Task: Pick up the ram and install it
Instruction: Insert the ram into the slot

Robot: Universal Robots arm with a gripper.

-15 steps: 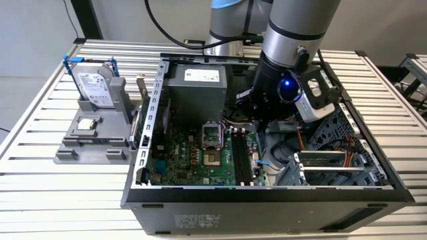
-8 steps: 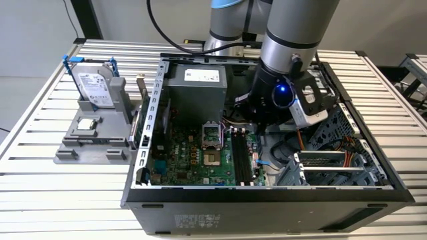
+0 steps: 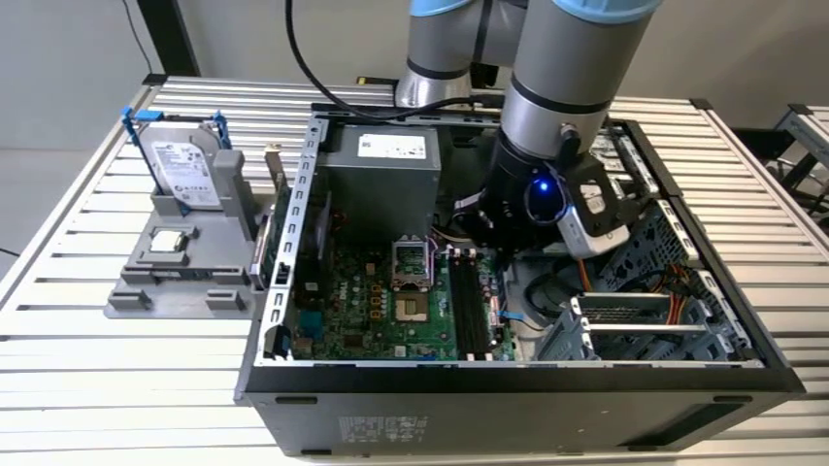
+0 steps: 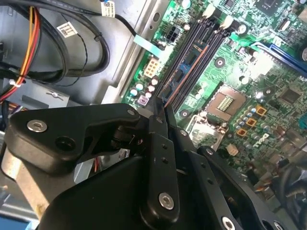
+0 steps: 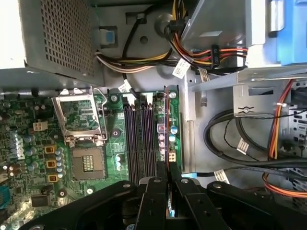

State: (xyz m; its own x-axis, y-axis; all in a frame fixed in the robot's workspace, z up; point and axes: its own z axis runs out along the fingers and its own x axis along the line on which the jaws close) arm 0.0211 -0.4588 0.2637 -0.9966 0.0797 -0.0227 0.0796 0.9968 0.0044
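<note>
Black claw point(image 5: 169, 184) gripping ram point(image 5: 166, 120), cables point(image 5: 230, 139) beside

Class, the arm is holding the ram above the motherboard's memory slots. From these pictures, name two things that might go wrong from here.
1. The ram is pinched edge-on in the hand over the memory slots; if it is off line with a slot, pressing may bend it or strain the board.
2. The cable bundle lies near the slots' end and may snag the hand.
</note>
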